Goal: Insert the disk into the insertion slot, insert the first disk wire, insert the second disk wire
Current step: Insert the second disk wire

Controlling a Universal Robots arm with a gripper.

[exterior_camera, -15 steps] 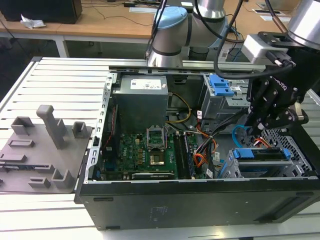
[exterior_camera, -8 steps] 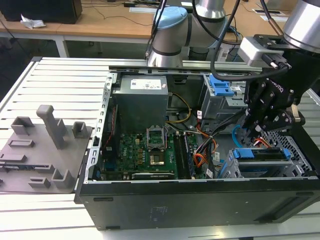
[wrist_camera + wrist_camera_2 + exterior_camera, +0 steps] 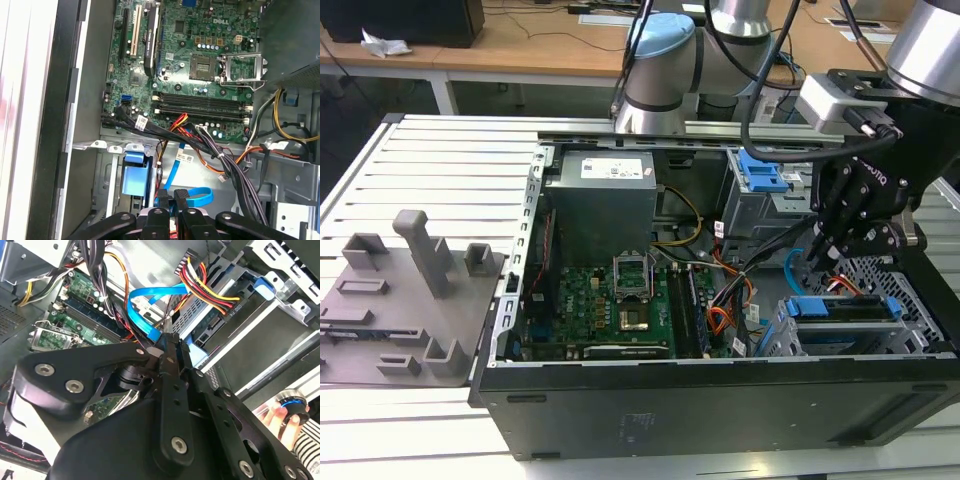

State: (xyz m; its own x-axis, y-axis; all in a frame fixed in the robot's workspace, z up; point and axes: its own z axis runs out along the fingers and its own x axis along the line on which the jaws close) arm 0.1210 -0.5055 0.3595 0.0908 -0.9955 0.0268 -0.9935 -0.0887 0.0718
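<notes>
Clamping the second disk wire near its plug end between closed fingers, your gripper is hanging just above the disk, which is sitting in the insertion slot.

A pale ribbed metal workbench is seen spread across the foreground, and behind it a row of wooden desks is evenly lit, with crumpled white paper and a dark box set on top.
</notes>
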